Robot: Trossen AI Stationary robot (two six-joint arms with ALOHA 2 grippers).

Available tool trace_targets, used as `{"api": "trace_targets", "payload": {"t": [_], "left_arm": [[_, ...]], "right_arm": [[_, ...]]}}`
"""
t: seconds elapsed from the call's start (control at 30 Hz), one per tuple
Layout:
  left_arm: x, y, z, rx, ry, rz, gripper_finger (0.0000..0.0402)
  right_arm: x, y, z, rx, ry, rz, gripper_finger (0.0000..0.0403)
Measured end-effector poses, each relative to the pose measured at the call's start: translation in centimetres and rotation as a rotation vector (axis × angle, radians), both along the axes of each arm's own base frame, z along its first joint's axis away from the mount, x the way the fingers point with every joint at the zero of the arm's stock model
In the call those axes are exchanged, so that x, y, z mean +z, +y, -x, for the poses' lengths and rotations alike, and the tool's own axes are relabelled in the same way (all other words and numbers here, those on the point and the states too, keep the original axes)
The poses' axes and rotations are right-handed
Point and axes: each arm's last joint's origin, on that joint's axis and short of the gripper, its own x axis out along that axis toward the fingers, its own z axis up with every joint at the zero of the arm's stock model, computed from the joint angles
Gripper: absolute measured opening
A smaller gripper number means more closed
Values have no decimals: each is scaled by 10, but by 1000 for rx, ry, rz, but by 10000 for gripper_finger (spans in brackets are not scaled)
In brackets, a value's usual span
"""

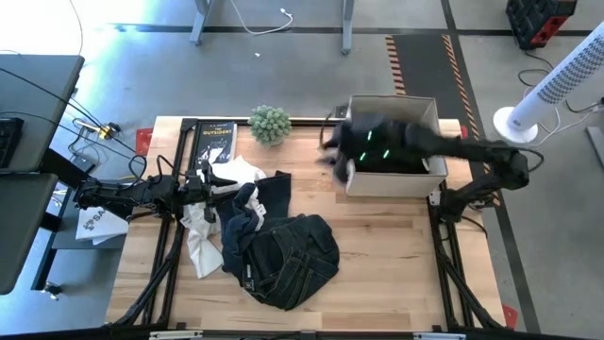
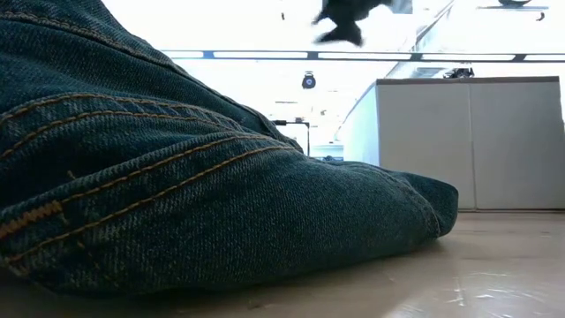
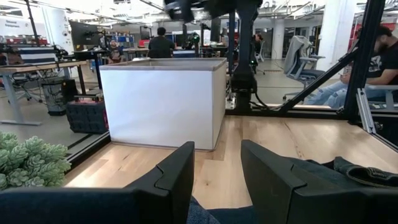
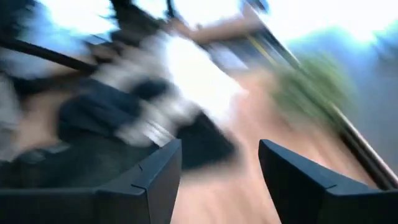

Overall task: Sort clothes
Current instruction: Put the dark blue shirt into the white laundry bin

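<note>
The clothes lie in a pile at the table's middle left. Dark denim jeans (image 1: 288,253) are nearest the front and fill the low view (image 2: 177,177). A navy garment (image 1: 269,194) and white garments (image 1: 203,236) lie behind them. My left gripper (image 1: 219,179) is open over the white and navy cloth at the pile's far left; its fingers (image 3: 177,171) stand apart, with a bit of blue cloth (image 3: 200,214) below them. My right gripper (image 1: 330,156) is open and empty in the air, beside the white box's left side and facing the pile (image 4: 221,152).
A white box (image 1: 392,179) stands at the back right, with my right arm reaching over it. A black book (image 1: 215,142) and a small green plant (image 1: 271,123) are at the far edge. Bare wood (image 1: 396,255) lies right of the pile. People sit beyond the table (image 3: 373,62).
</note>
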Motion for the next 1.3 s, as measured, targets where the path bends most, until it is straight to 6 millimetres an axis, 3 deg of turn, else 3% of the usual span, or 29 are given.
{"api": "trace_targets", "payload": {"t": [0.17, 0.33, 0.63, 0.83, 0.93, 1.1, 1.2, 1.3], "left_arm": [[0, 0, 0, 0, 0, 0, 131], [0, 0, 0, 0, 0, 0, 131], [0, 0, 0, 0, 0, 0, 131], [0, 0, 0, 0, 0, 0, 131], [0, 0, 0, 0, 0, 0, 131], [0, 0, 0, 0, 0, 0, 131], [0, 0, 0, -1, 0, 0, 131], [0, 0, 0, -1, 0, 0, 131]], "right_arm": [[-37, 66, -51, 207, -272, 57, 211], [-70, 98, -109, 285, -246, 90, 211], [-130, 109, -197, 366, -18, 121, 211], [-183, 114, -231, 453, 119, 158, 208], [-205, 116, -242, 443, 137, 140, 170], [-196, 116, -251, 371, 105, 136, 26], [-167, 115, -255, 282, 46, 210, 25], [-112, 116, -251, 200, -51, 343, 22]]}}
